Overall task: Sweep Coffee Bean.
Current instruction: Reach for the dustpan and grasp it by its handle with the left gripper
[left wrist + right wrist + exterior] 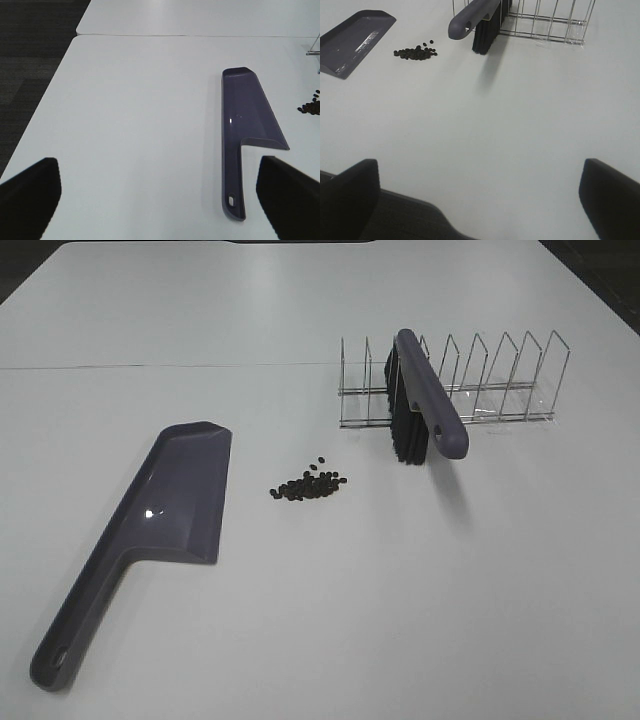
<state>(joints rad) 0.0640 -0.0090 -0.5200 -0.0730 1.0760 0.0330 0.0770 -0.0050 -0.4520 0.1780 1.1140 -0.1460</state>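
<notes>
The left pincer (159, 197) and right pincer (480, 197) hang spread, empty. Dark coffee beans (308, 486) lie heaped on the white tabletop (400, 600) between the purple plastic dustpan (165, 510) and the black-bristled purple brush (428, 400) in a wire rack (500, 390). Yanking the brush could drag the rack; brisk strokes would scatter beans.

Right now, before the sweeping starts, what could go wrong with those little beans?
The brush sits between the wires of the wire rack; pulling it out could drag the rack along. The beans lie loose, so a hard sweep may scatter them. Nothing holds the dustpan; it might slide away.
</notes>
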